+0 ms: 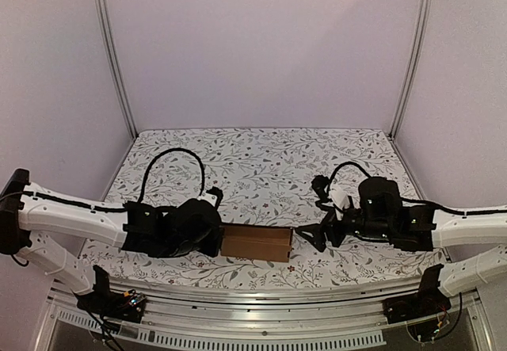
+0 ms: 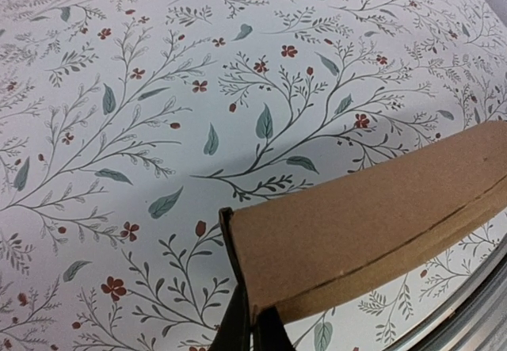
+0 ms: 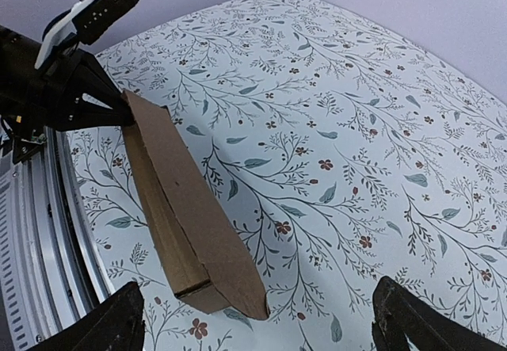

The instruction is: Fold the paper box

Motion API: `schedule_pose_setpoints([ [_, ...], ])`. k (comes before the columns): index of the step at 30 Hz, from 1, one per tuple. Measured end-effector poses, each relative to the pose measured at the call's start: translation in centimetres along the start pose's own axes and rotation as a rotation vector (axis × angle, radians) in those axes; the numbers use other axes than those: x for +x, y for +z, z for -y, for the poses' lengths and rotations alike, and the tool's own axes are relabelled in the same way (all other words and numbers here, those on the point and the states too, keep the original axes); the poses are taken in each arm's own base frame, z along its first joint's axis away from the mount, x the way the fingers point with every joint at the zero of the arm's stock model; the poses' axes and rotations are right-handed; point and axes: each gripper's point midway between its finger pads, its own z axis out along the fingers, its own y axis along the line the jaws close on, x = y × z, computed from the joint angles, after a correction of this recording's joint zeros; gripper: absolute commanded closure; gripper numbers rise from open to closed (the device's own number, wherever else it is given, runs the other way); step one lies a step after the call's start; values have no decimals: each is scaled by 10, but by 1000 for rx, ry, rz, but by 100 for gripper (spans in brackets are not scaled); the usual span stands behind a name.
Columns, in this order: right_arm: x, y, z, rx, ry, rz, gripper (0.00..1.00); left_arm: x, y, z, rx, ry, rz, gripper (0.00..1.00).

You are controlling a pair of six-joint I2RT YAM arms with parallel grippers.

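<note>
The paper box [image 1: 255, 242] is a narrow brown cardboard box held up near the table's front edge, between the two arms. My left gripper [image 1: 215, 236] is shut on its left end; in the left wrist view the two fingertips [image 2: 255, 329] pinch the box's near corner [image 2: 372, 216]. My right gripper [image 1: 305, 234] is open just off the box's right end, not touching it. In the right wrist view the box [image 3: 186, 212] runs away toward the left gripper [image 3: 71, 97], and my own two fingers [image 3: 99, 327] stand wide apart at the bottom corners.
The table has a floral cloth [image 1: 261, 161]. A metal rail [image 1: 261, 291] runs along the front edge close to the box. White walls and aluminium posts [image 1: 115, 58] enclose the back and sides.
</note>
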Motion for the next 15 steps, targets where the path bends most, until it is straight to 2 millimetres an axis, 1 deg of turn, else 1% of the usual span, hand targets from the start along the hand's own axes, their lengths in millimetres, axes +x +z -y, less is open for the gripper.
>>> schedule_pose_setpoints([
  [3, -4, -19, 0, 2, -10, -33, 7, -1, 1, 3, 3, 0, -3, 100],
  [6, -10, -31, -2, -4, -29, -80, 17, -1, 2, 5, 8, 0, -6, 100],
  [8, -13, -35, -3, -5, -37, -112, 25, -2, 2, 5, 10, 0, -8, 100],
  [12, -11, -41, -3, 3, -44, -193, 44, -2, 2, 7, 17, -1, -12, 100],
  [14, -6, -41, -3, 13, -49, -245, 49, -2, 2, 8, 18, -1, -13, 100],
  [15, -4, -40, -4, 17, -54, -275, 50, -1, 2, 8, 19, -1, -14, 100],
])
